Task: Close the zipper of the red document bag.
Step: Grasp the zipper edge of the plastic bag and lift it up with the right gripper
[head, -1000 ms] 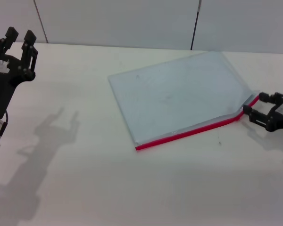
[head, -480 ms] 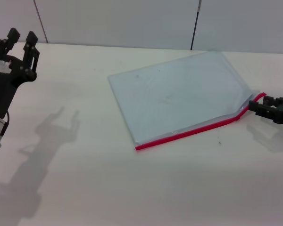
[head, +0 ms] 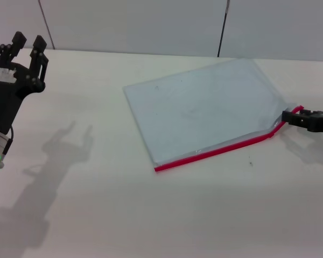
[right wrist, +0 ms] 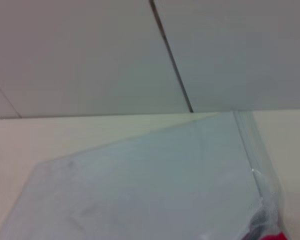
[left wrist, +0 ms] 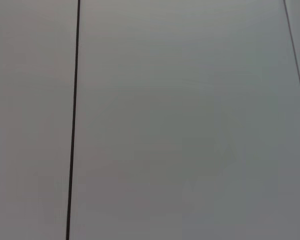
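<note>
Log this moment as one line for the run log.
left gripper: raised at table's left, open, idle | right gripper: at zipper end, red document bag right corner lifted | bag flat on table

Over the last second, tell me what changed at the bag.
The right gripper turned at the lifted right end of the zipper, still open, its fingers now seen in a narrow profile. The left gripper stayed put at the table's far left, still open and holding nothing. The bag lies where it was, that corner still raised.
</note>
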Robot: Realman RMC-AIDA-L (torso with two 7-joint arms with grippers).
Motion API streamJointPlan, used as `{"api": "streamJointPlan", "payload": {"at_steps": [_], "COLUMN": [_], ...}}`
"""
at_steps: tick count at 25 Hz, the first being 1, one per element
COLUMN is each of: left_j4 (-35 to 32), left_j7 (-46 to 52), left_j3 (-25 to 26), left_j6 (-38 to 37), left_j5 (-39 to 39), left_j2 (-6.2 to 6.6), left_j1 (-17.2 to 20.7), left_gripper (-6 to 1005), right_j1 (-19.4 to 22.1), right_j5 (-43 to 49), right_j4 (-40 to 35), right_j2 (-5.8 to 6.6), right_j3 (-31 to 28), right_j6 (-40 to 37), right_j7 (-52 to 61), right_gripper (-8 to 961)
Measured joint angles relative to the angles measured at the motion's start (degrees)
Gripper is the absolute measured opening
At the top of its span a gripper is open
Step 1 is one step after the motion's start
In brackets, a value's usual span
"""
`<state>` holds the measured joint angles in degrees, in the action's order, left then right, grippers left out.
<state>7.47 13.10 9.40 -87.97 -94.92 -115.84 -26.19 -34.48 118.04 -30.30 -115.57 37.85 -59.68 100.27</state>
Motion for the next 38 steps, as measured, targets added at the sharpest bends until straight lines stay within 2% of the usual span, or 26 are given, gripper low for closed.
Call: {"api": "streamJointPlan", "payload": {"at_steps": [6,15,22,34,38], "left_j4": [0.0,0.0,0.0,0.1,0.1], "left_j7": [0.0,0.0,0.0,0.1,0.1], "left_j3": [0.0,0.0,0.0,0.0,0.0], "left_j6": [0.0,0.0,0.1,0.2,0.2], "left_j5": [0.0,0.1,0.1,0.0,0.0], "left_j2": [-0.09,-0.09,-0.18,-0.18,-0.18], "left_j1": [-0.2,-0.5,-0.8,-1.3,-1.3], "left_gripper": [392,392,392,392,392], "right_j1": [-2.9,-3.9,-7.7,-10.0,-10.2], "right_j5": [3.1,3.7,3.7,3.6,3.7], "right_j4": [3.8,5.2,9.8,13.4,13.5], "right_j2": [-0.01,-0.11,-0.33,-0.36,-0.36], "right_j3": [0.0,0.0,0.3,0.4,0.4], "right_j6": [4.8,8.2,13.1,18.4,18.5], "right_j7": [1.1,1.9,1.4,1.4,1.3], "right_gripper": [627,628,630,624,498]}}
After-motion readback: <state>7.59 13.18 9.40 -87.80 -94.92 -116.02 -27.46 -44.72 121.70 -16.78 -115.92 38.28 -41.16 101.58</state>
